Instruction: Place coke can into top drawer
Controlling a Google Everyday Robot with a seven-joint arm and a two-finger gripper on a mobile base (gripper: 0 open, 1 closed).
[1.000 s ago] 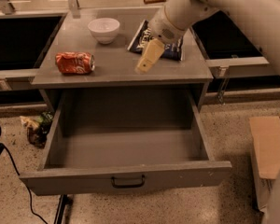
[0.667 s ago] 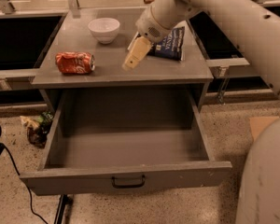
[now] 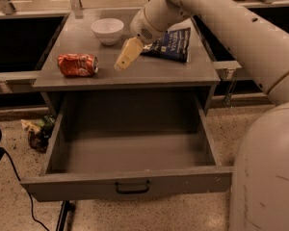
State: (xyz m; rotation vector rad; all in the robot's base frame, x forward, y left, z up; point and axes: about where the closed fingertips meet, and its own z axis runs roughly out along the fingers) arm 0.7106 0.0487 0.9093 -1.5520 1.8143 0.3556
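**Observer:** Which step is shown?

**Operator:** The reach, before any grasp, as I judge it. My gripper hangs over the worktop, to the right of the coke can and apart from it. It sits between the can and the chip bag, with the bowl just behind. It carries nothing. I cannot tell from this view whether it is released or clenched.

**Observer:** And the can?

**Operator:** It lies on its side near the worktop's front-left corner, touching nothing else. Its long axis runs left to right across the view, roughly parallel to the front edge. One end faces right, toward my gripper. I cannot say whether that end is the top or the base.

**Observer:** The next move?

**Operator:** I would bring the gripper leftward over the can and lower it. It should be turned to close across the round body, not along the axis. A can lying this way may roll toward the front edge if nudged. The top drawer stands pulled out below the worktop, handle toward the camera, so no opening step is needed.
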